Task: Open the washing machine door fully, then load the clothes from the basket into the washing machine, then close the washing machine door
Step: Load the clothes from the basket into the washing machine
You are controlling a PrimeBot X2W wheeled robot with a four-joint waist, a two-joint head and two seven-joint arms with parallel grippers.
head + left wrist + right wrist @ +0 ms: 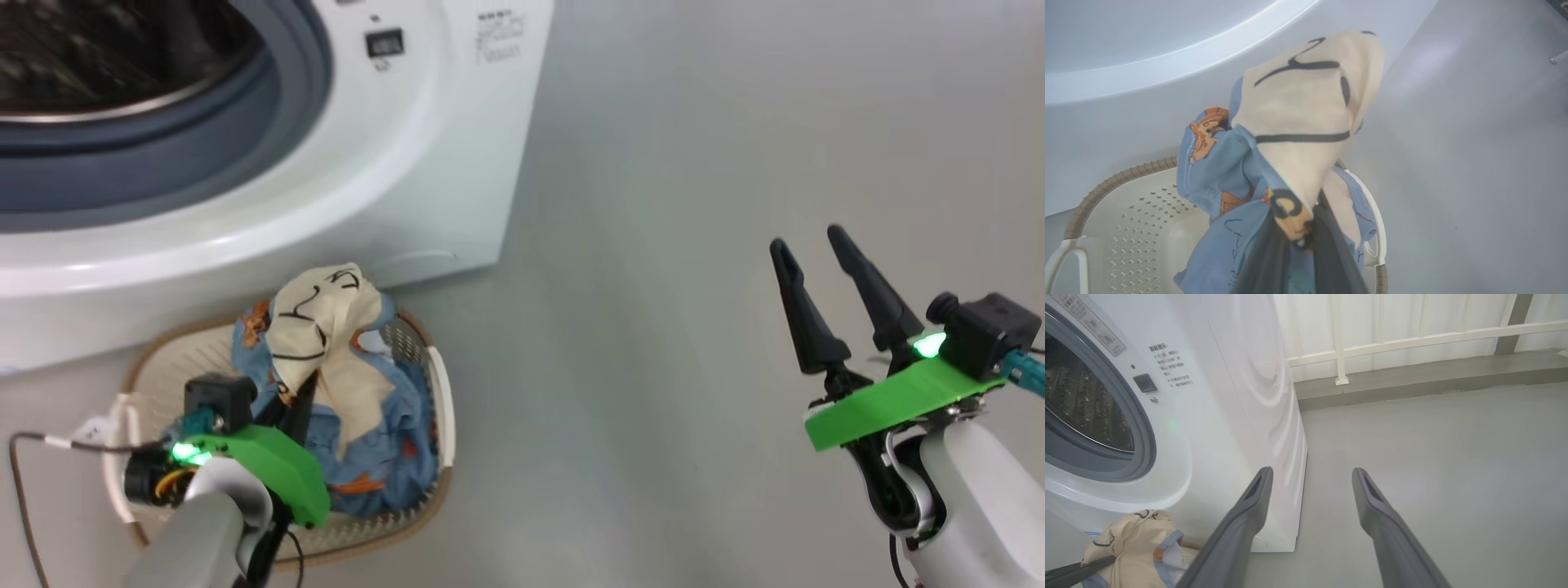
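The left tool (300,400) pinches the clothes (326,327), the right tool (805,238) is spread wide; next they must go up into the washing machine (392,163).

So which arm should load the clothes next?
Left: the left tool is shut on the cream and light blue printed clothes above the cream perforated plastic basket; the right tool is open and empty.

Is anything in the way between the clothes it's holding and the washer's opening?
Nothing visible. The left pincer grips the clothes over the basket; the washing machine, just above them, has its mouth uncovered.
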